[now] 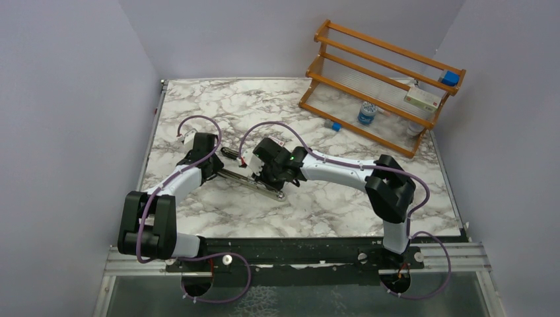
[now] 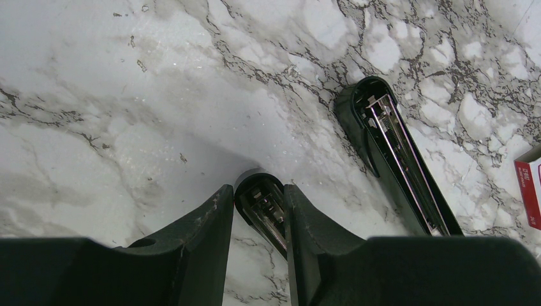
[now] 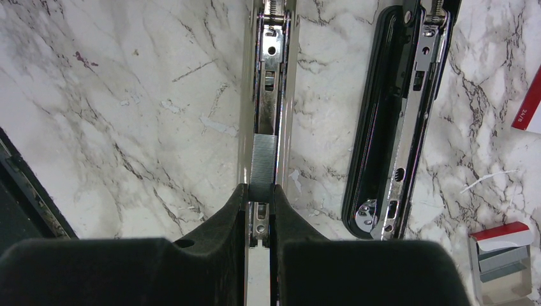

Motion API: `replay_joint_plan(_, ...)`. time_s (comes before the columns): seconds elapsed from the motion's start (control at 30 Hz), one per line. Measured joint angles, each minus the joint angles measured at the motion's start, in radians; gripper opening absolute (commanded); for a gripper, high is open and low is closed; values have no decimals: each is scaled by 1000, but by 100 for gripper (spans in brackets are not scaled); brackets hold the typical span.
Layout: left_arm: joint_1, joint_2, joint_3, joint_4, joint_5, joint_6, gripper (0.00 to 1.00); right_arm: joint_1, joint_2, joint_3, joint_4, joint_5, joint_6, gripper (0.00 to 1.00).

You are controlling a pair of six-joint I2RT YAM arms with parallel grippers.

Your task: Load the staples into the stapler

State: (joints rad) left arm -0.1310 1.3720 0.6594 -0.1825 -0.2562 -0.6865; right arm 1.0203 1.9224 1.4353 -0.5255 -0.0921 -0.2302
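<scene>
Right end effector [image 3: 259,191] is pinching a staple strip [image 3: 263,159] over the silver channel [image 3: 271,64] of the opened stapler [image 3: 376,127], which is lying flat on the desk [image 3: 127,95]. Left end effector [image 2: 258,194] is apparently clamping its nose. Any tilt at release would be wedging the strip askew.

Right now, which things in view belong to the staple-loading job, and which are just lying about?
Job: stapler, staple strip, staple box.
Lying about: rack, bottle, blue cube, carton.
</scene>
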Motion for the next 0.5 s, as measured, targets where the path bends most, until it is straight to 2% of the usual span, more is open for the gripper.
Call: replay_joint_plan(0.5,0,0,0,0,0,0,37,0,10,0,-7,-6,-6,1)
